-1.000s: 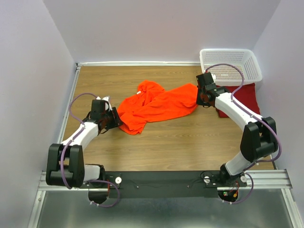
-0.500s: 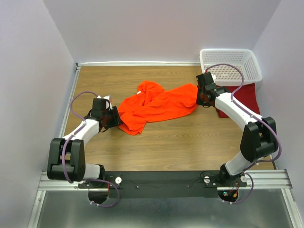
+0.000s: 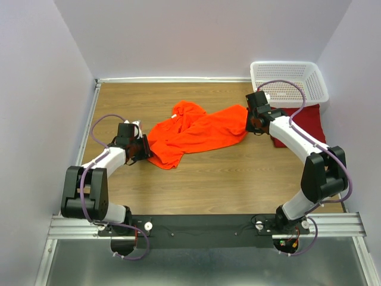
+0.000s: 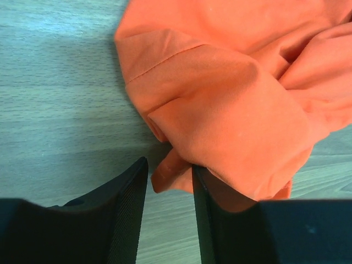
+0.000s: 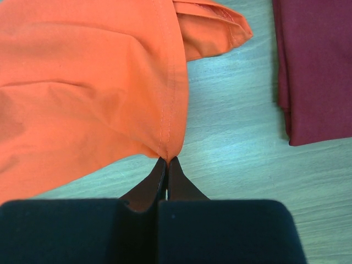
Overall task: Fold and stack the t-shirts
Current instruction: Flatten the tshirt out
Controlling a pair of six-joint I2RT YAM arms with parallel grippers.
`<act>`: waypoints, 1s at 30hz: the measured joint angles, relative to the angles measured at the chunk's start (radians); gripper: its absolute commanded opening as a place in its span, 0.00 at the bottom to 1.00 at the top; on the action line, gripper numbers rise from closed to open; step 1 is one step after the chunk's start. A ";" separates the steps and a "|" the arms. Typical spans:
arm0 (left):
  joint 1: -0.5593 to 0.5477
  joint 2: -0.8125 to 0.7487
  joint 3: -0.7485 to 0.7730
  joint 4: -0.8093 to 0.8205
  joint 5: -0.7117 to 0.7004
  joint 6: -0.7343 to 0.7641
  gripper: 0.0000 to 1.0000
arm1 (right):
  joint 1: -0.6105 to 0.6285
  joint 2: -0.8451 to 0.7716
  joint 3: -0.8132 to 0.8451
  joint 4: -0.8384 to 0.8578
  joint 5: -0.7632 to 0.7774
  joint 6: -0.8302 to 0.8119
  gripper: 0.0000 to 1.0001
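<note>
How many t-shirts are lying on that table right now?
2. The orange t-shirt lies crumpled mid-table. The maroon t-shirt lies folded at the right edge, just in front of the white basket. Another could be hidden beneath either.

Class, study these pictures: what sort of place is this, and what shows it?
Probably a robotics lab test cell: plain pale walls box in a wooden tabletop, two white robot arms sit mounted on a metal rail, and a crumpled bright orange cloth t-shirt awaits folding.
</note>
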 measured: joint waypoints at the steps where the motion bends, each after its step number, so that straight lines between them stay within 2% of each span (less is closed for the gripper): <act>1: 0.000 0.007 0.000 0.001 0.002 0.002 0.44 | 0.000 0.002 0.000 0.000 0.000 -0.001 0.01; 7: 0.000 0.018 0.000 0.005 0.005 0.006 0.29 | 0.000 0.005 0.000 0.000 0.000 -0.008 0.01; 12: 0.000 0.018 0.000 0.009 0.007 0.009 0.00 | 0.000 0.012 0.001 0.000 -0.001 -0.017 0.01; 18: 0.000 -0.012 0.004 -0.021 0.009 -0.006 0.00 | 0.000 0.024 0.035 -0.006 -0.008 -0.026 0.01; 22: 0.038 -0.100 0.086 -0.090 0.011 -0.048 0.00 | -0.001 0.027 0.105 -0.008 0.002 -0.032 0.01; 26: 0.166 -0.157 0.261 -0.084 0.022 -0.149 0.00 | -0.018 0.056 0.224 -0.008 0.014 -0.034 0.01; 30: 0.209 -0.136 0.478 -0.047 0.025 -0.241 0.00 | -0.056 0.140 0.429 -0.008 0.014 -0.035 0.01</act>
